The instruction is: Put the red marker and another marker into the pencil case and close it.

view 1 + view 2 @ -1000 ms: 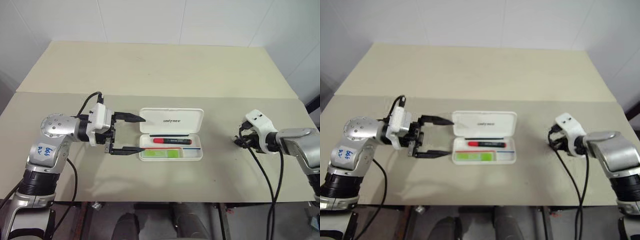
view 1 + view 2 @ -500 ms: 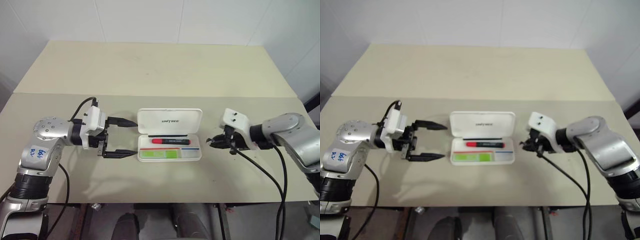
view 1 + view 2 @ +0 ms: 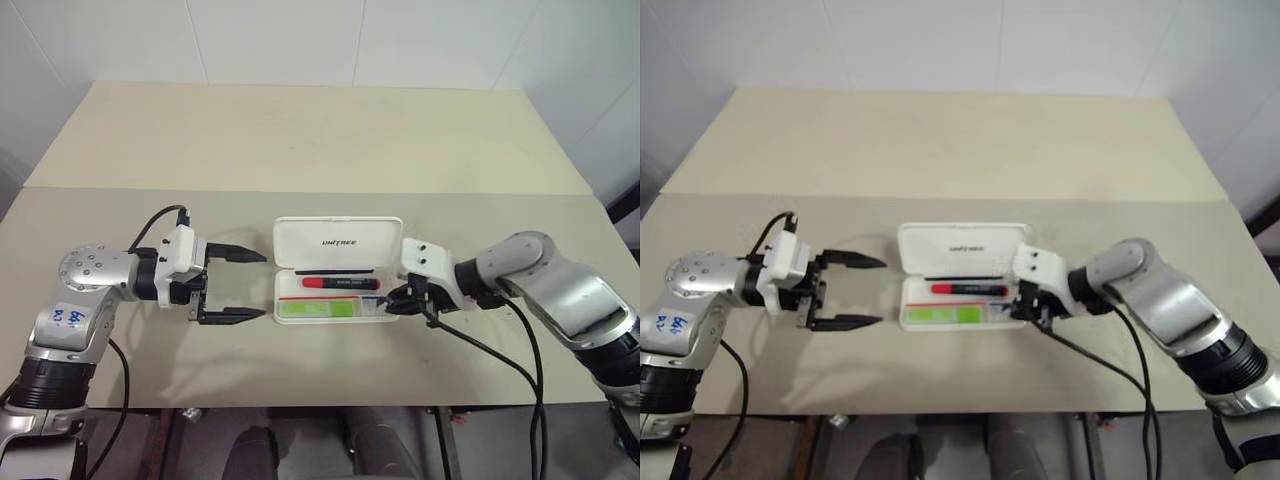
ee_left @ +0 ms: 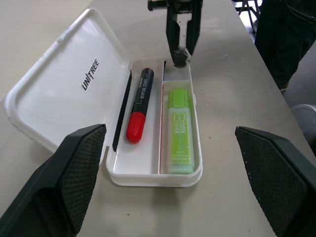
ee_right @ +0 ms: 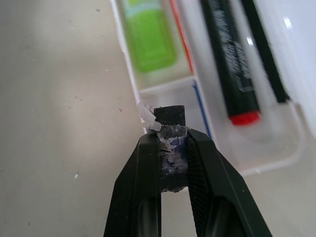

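The white pencil case (image 3: 300, 245) lies open mid-table, its lid tipped back. Inside, the red marker (image 3: 340, 283) rests in the rear compartment and the lime-green marker (image 3: 318, 309) in the front one. My left gripper (image 3: 262, 286) hovers open just left of the case, one finger (image 4: 74, 173) on each side of its short end, touching nothing. My right gripper (image 3: 392, 305) is shut on a small, worn block, its tips (image 5: 169, 133) at the case's front right corner, by the rim. The left wrist view shows the marker (image 4: 138, 106), the green one (image 4: 180, 131) and the right gripper (image 4: 180, 54) beyond the tray.
The beige table (image 3: 300, 140) stretches far behind the case, with a seam running across it. Its front edge lies close below both arms. A black cable (image 3: 500, 355) trails from my right wrist over the table.
My right gripper has swung in from the table's right side to the case's right end, staying shut. My left gripper has drawn back a little to the left, still open.
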